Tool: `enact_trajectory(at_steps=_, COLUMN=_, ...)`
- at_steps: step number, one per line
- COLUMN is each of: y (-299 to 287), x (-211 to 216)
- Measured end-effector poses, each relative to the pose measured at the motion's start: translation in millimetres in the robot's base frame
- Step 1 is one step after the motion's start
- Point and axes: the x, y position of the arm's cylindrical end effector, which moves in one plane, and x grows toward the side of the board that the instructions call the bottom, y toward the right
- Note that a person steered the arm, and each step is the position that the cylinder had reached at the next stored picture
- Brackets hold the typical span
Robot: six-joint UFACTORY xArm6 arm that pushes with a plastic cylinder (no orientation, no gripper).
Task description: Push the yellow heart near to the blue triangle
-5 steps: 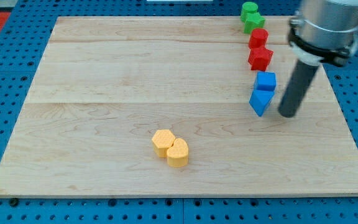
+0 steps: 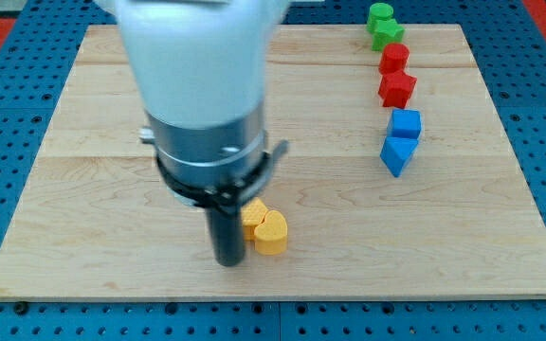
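The yellow heart [image 2: 271,232] lies at the board's lower middle, touching a second yellow block [image 2: 253,215], partly hidden by the rod, at its upper left. My tip [image 2: 229,260] rests on the board just left of the yellow heart, close to it or touching it. The blue triangle [image 2: 396,154] lies far off at the view's right, with a blue cube [image 2: 406,124] touching it just above.
A column of blocks runs up the right side: a red block [image 2: 397,89], another red block [image 2: 393,58], and two green blocks [image 2: 382,26] near the wooden board's [image 2: 112,114] top edge. The arm's large body covers the board's upper left middle.
The arm has swung from beside the blue blocks at the right across to the left side of the yellow blocks. No block has visibly moved.
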Motion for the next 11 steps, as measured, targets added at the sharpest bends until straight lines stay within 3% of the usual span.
enact_trajectory(at_steps=2, y=83, x=-16)
enact_trajectory(at_steps=3, y=92, x=-30)
enact_trajectory(at_steps=7, y=168, x=-19)
enact_trajectory(at_steps=10, y=203, x=-36)
enact_trajectory(at_steps=11, y=150, x=-17)
